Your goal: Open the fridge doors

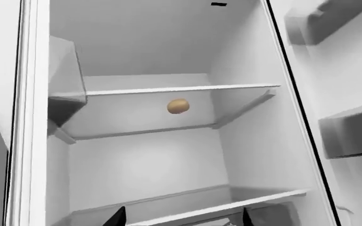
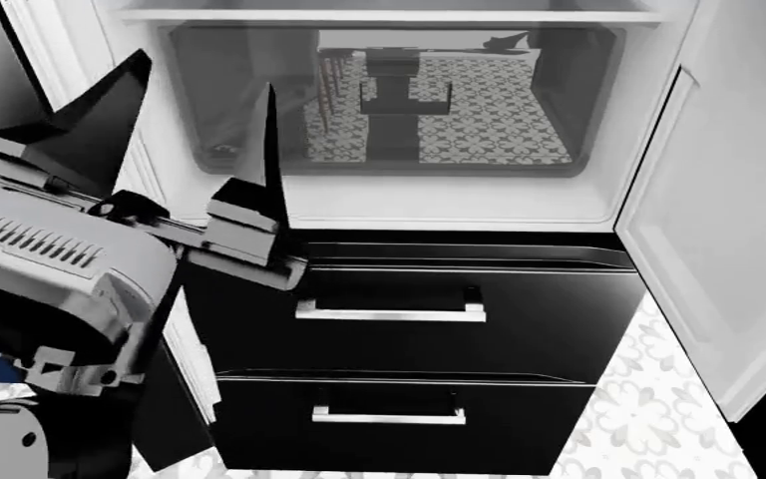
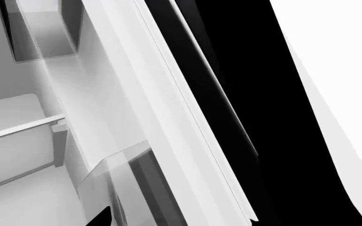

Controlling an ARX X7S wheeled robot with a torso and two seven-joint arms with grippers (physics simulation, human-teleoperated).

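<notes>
Inside the white fridge cavity [image 1: 143, 165], a small brown egg [image 1: 177, 106] on a white shelf [image 1: 175, 89], near its middle. Below, a second white shelf [image 1: 225, 207]. Lower still, a clear glossy crisper drawer front [image 2: 397, 100] mirroring a patterned floor. Underneath, two wide black drawer fronts, upper [image 2: 423, 329] and lower [image 2: 397, 424], each with a horizontal silver handle [image 2: 390, 313]. To the right, patterned grey-white floor tiles [image 2: 649, 399].

Grey ribbed arm [image 2: 37, 259], black pointed fingers [image 2: 271, 150]
</notes>
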